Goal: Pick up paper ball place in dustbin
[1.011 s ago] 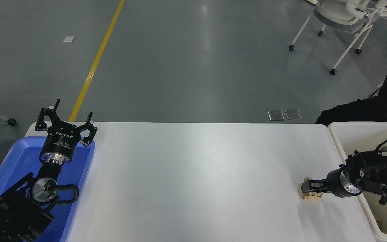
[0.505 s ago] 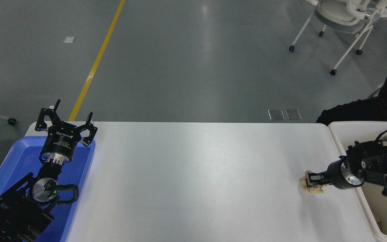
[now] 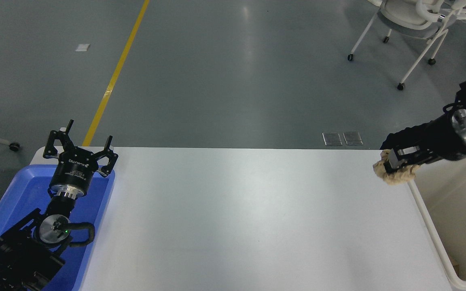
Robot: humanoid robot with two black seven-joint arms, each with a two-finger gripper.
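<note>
Left gripper sits parked over your blue tray, fingers spread wide. Across the white table, your right gripper is clamped on the paper ball, holding it clear of the tabletop, just beside the dustbin and its far-left corner.

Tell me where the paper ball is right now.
In the head view, the paper ball is at the far right, held in the right hand, just left of the dustbin rim, near the table's far right corner.
</note>
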